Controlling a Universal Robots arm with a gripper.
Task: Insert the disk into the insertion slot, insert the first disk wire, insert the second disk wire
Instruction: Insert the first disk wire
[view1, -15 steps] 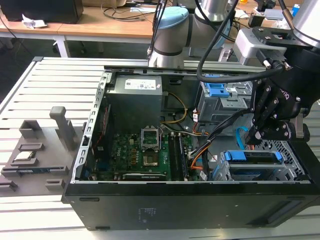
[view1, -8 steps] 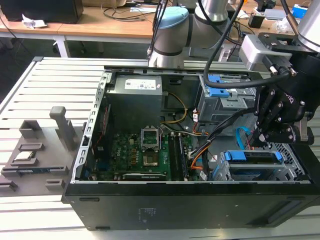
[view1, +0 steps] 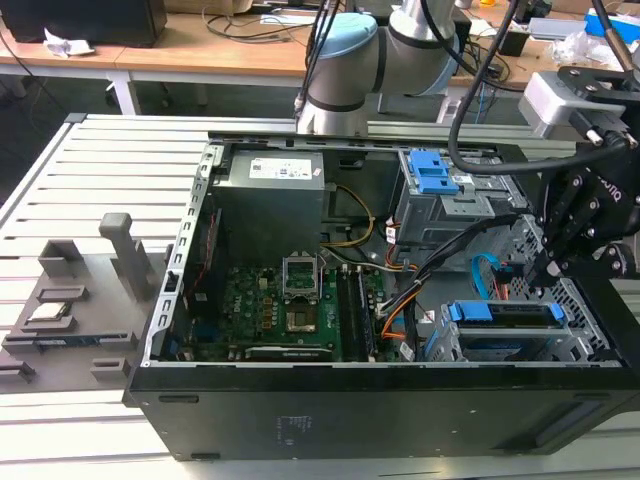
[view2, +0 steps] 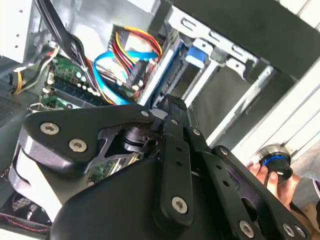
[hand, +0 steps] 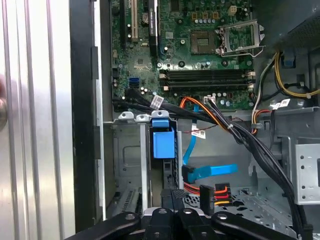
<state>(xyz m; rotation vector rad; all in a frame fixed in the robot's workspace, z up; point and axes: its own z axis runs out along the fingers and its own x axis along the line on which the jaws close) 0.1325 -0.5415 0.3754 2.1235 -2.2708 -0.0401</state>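
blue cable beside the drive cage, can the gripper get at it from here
Probably yes: the gripper hangs close to the blue cable, which lies in open space beside the drive cage, clear of the black cable bundle.

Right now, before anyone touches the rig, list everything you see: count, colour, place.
computer case: one, black, on the slatted table.
motherboard: one, green, inside the case.
power supply: one, grey, beside the motherboard.
disk: one, blue-framed, in the insertion slot.
taller cage: one, grey, blue tabs, beside the slot.
cables: several, blue, orange, black, near the disk.
parts fixture: one, grey, exterior view's left.
arm: one, silver and pale blue, beyond the case.
gripper: one, black, shut, by the disk.
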